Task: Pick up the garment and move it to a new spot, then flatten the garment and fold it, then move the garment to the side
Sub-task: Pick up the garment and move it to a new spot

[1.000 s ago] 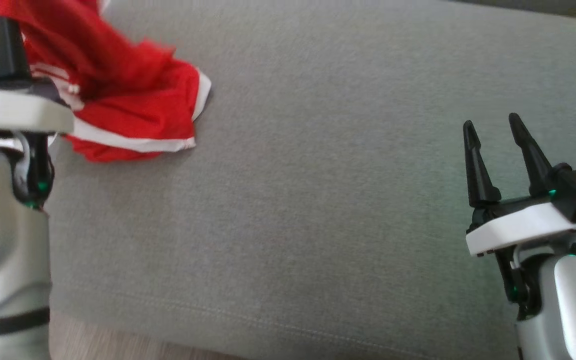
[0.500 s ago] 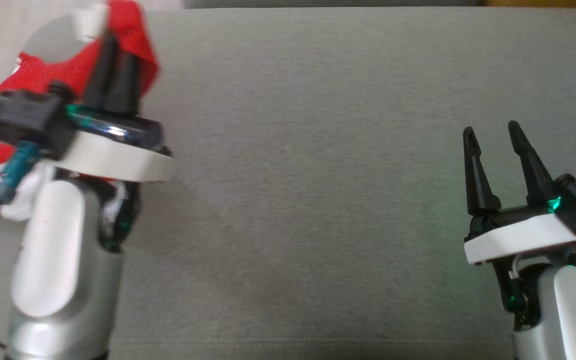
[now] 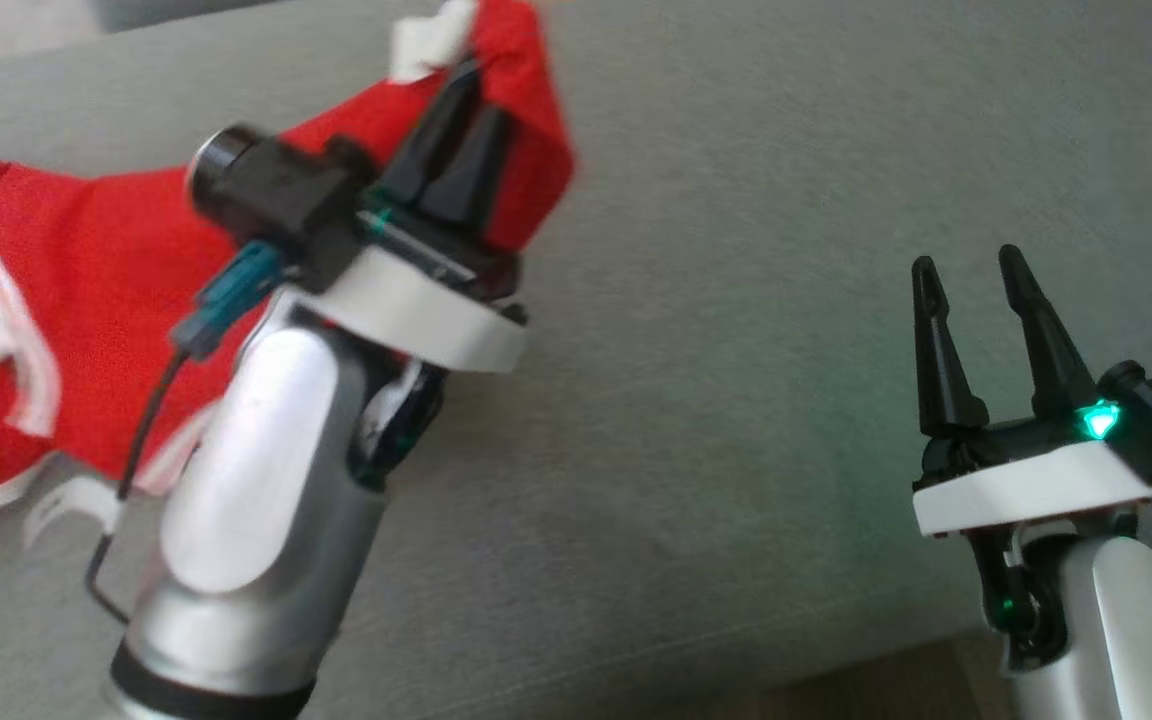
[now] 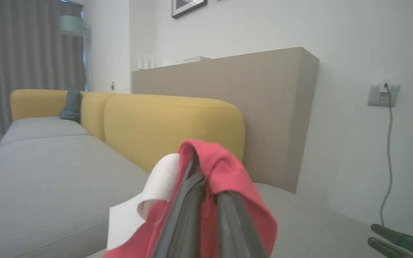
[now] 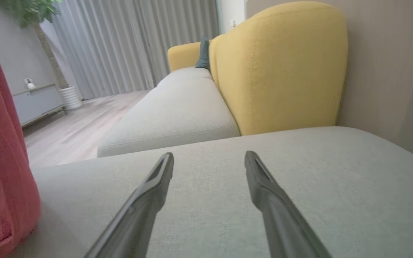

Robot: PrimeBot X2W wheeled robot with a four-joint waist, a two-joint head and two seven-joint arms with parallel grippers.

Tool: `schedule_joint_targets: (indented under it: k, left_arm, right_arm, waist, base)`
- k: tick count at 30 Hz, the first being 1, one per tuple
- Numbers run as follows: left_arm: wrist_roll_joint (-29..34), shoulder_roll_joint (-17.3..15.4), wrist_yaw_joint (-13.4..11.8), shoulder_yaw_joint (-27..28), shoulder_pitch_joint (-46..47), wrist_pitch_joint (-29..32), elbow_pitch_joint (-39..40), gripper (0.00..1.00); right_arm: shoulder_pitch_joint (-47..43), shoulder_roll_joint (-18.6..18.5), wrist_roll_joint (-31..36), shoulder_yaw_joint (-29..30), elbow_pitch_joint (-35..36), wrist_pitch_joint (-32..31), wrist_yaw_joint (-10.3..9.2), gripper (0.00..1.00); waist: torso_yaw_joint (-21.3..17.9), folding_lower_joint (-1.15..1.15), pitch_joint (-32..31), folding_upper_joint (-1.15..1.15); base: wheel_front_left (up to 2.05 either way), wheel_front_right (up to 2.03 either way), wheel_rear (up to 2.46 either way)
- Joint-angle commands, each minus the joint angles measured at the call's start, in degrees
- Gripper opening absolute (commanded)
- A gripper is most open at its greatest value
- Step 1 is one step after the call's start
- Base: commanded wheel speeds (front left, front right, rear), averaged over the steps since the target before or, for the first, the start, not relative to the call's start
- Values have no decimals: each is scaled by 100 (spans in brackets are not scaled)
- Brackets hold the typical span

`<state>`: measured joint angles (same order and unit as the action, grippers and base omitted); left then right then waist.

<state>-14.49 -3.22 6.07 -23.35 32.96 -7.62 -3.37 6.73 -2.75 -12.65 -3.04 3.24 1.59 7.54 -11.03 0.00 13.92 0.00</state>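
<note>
The garment is red with white trim. One edge of it is lifted above the grey cushion, and the rest trails down to the left. My left gripper is shut on that raised edge, and red cloth drapes over its closed fingers in the left wrist view. Far to the right, my right gripper hovers open over bare cushion with nothing between its fingers. A red fold of the garment hangs at the left edge of the right wrist view.
The grey seat cushion spreads wide between the two arms. Yellow sofa backrests rise behind it, with a beige panel and a wall socket with a cable beyond. Wooden floor lies past the cushion's edge.
My left arm has swung right across the cushion, carrying the garment's edge with it and stretching the cloth out behind. The head view has also shifted. My right gripper has moved too, still open.
</note>
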Motion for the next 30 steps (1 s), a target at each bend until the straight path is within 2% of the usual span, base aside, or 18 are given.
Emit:
schedule_joint_targets:
  k: [1,10,14,22,23,24,25,30]
  left_arm:
    - [-34,-6,13,6,393,14,190,0]
    - [-209,31,-46,-948,848,182,-184,0]
    - [-247,33,-64,-1266,829,417,-723,0]
    - [-215,5,-14,-1546,890,674,-1580,0]
    - [-229,3,1,-1592,895,707,-1658,34]
    - [-226,-4,11,-1626,902,700,-1714,93]
    - [-223,-10,17,-1651,903,658,-1751,100]
    - [-284,-49,-33,-1619,685,140,-1801,100]
  right_arm:
    - [195,-13,-54,-123,167,110,-5,100]
    - [242,-13,-266,-130,39,403,-5,100]
    - [311,-13,-361,-209,-65,529,-5,100]
    - [458,-13,-418,-286,-286,680,-5,100]
    - [475,-13,-420,-290,-320,690,-5,100]
    - [491,-13,-418,-294,-357,697,-5,100]
    - [506,-13,-412,-300,-395,702,-5,100]
    - [513,-13,-333,-263,-579,685,-5,100]
  waist:
    - [-471,0,343,0]
    - [-1025,0,870,0]
    - [-1105,0,1058,0]
    - [-1067,0,1192,0]
    - [-1044,0,1184,0]
    - [-1020,0,1164,0]
    - [-995,0,1137,0]
    - [-740,0,813,0]
  base:
    - [0,0,0]
    - [0,0,0]
    - [0,0,0]
    - [0,0,0]
    - [0,0,0]
    - [0,0,0]
    - [0,0,0]
    - [0,0,0]
